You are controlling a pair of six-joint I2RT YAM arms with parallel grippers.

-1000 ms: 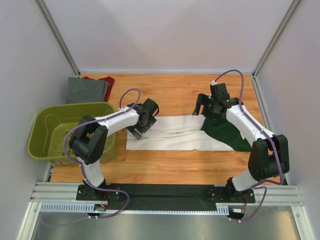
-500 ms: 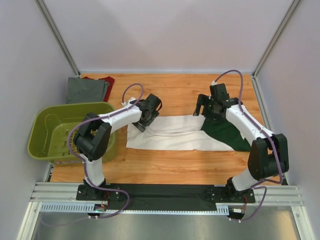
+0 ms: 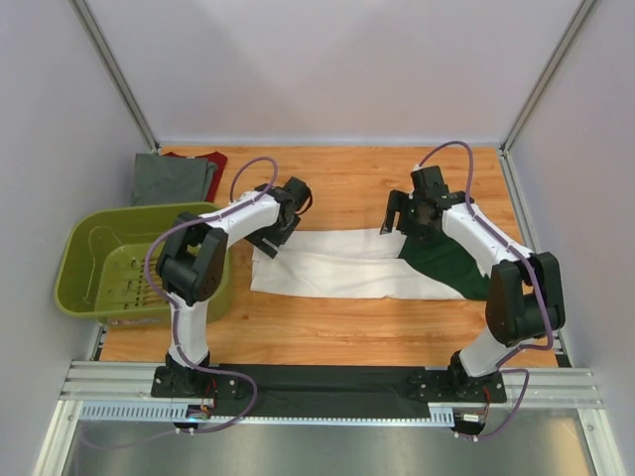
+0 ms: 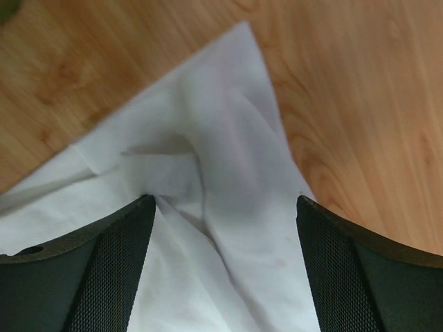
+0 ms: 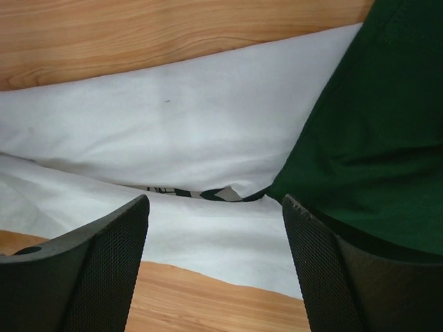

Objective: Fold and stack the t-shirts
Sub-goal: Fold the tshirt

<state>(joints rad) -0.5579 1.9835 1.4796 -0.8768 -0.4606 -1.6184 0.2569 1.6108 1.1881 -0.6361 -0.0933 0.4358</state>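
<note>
Your left tool [image 3: 270, 238] has slid toward 12 o'clock and now sits open and empty over the 9 o'clock corner of the white t-shirt [image 3: 337, 266]. Your right tool [image 3: 405, 220] hangs with fingers apart above the shirt's green shoulder. The grey t-shirt [image 3: 169, 178] and the dark red t-shirt [image 3: 212, 159] lie at 10 o'clock on the worktop [image 3: 337, 178].

White arms [image 3: 241, 212] — black joints [image 3: 185, 274], purple cables [image 3: 448, 145]

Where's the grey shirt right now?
In the top view, the grey shirt lies at the far left, atop the dark red shirt, behind the green basket.
</note>
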